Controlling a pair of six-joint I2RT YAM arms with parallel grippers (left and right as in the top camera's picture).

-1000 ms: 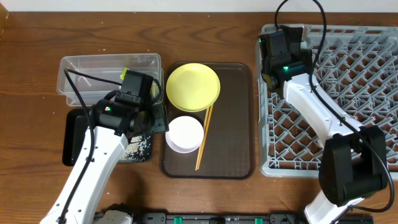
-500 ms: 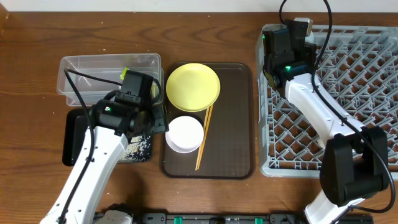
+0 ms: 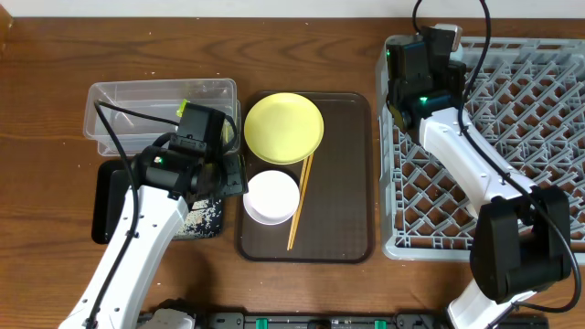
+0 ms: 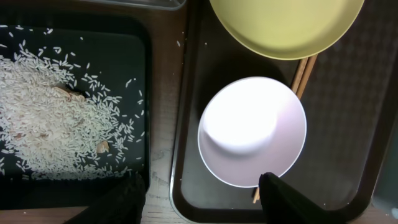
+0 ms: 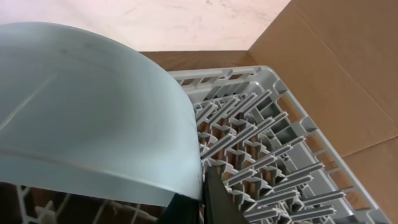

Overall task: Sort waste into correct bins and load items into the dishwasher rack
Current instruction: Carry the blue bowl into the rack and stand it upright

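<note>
The grey dishwasher rack (image 3: 512, 137) fills the right side; over its far left corner the right gripper (image 5: 202, 198) pinches the rim of the light blue bowl (image 5: 93, 106); the brown serving tray (image 3: 343, 183) carries yellow plate (image 3: 283, 126), white bowl (image 3: 271, 196) and chopsticks (image 3: 300, 196); the left gripper (image 4: 202, 199), fingers wide and empty, hovers between that tray and the rice (image 4: 56, 118) in the black tray (image 4: 134, 43).

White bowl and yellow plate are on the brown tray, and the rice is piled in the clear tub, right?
No. The rice lies in the black tray, not the clear tub; the left wrist view shows it. The white bowl and yellow plate are on the brown tray, as you said.
</note>
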